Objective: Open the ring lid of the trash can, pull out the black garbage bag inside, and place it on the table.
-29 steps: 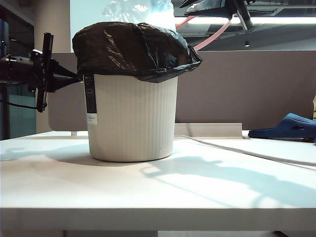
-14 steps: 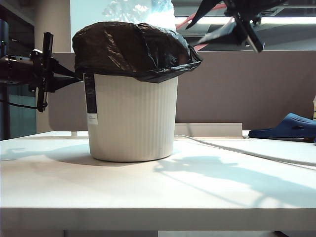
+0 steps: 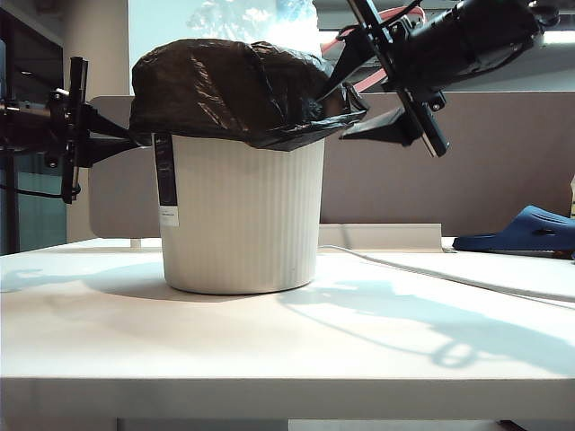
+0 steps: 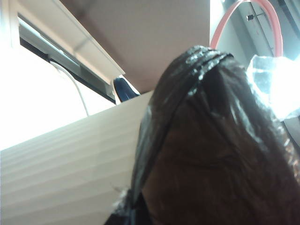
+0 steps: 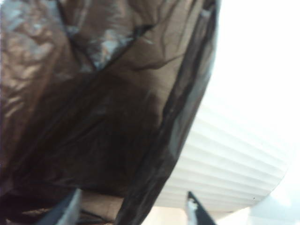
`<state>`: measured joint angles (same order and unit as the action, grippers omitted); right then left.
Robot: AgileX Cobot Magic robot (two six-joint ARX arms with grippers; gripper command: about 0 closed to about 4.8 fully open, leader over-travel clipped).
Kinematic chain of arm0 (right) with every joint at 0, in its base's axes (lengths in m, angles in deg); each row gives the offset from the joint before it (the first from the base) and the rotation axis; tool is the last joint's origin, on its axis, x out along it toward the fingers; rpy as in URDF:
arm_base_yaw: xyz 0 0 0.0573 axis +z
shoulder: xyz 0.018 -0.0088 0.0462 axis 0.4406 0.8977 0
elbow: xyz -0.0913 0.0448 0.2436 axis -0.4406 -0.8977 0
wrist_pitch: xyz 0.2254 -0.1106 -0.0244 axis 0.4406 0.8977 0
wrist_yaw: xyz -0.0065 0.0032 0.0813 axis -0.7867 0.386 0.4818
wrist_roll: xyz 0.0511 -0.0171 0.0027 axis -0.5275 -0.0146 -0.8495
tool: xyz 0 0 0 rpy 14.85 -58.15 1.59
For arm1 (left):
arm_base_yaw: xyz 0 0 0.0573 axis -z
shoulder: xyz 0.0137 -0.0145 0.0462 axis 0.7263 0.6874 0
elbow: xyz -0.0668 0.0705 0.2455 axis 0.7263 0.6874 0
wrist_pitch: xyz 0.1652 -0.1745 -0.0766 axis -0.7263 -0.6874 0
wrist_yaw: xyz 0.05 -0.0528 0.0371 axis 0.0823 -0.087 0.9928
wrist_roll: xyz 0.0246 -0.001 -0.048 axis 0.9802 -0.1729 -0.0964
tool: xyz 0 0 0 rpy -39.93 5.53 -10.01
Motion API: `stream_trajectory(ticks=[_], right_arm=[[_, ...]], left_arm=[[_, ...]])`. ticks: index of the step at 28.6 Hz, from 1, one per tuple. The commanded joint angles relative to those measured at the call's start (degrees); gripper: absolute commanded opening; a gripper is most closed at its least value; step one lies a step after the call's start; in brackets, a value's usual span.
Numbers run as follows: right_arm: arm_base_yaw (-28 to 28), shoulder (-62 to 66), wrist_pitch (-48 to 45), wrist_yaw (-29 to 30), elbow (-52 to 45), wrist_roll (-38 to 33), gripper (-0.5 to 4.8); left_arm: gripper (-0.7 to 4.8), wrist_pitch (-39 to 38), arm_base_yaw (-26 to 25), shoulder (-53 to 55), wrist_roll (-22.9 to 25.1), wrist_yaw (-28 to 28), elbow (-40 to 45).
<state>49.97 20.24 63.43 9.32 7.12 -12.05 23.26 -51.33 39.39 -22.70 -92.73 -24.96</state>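
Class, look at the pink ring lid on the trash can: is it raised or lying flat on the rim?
Raised. The ring lid stands up behind the garbage bag, clear of the trash can rim.

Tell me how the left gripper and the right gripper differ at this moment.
The left gripper is shut on the black garbage bag at the left rim of the trash can; the right gripper has its jaws spread and grips nothing. The left gripper reaches in level from the side, while the right gripper slants down toward the bag's right edge. Both sit at rim height, either side of the can.
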Motion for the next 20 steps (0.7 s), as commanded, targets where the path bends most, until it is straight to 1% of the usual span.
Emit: stream_trajectory(ticks=[1,10,14,20], right_arm=[[0.0,0.2,-3.6,-0.9,0.2,0.3,2.79],[0.4,1.8,-4.4,-0.9,0.2,-1.3,2.79],[1.6,2.9,-7.3,-0.7,0.2,-2.0,2.79],[2.7,4.3,-7.3,-0.8,0.2,-2.9,2.74]], left_arm=[[-0.06,1.1,0.0,-0.4,0.2,-0.4,-0.2],[-0.06,1.1,0.0,-0.4,0.3,-0.2,-0.2],[-0.06,1.1,0.0,-0.4,0.3,-0.2,-0.2],[-0.06,1.1,0.0,-0.4,0.3,-0.4,-0.2]])
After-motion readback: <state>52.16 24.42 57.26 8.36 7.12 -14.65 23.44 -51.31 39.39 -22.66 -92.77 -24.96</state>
